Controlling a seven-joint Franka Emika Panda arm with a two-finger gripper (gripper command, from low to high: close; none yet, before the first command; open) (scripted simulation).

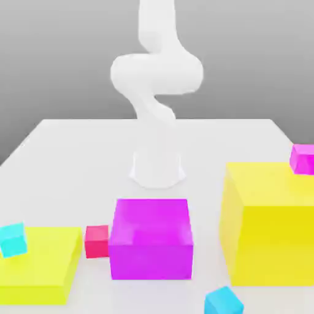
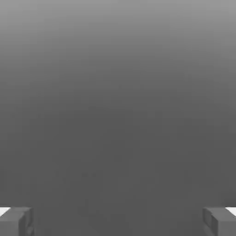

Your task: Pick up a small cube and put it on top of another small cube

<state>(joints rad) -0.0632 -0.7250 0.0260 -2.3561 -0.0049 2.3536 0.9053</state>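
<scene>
One arm (image 1: 157, 73) upright, bent above its base | pincer (image 2: 118, 223) wide, empty

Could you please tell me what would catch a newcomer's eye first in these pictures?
Probably the large yellow block at the exterior view's right, with a small magenta cube on top. Next might come the wide magenta block near the middle, a small red cube beside it. The white arm rises behind them.
</scene>
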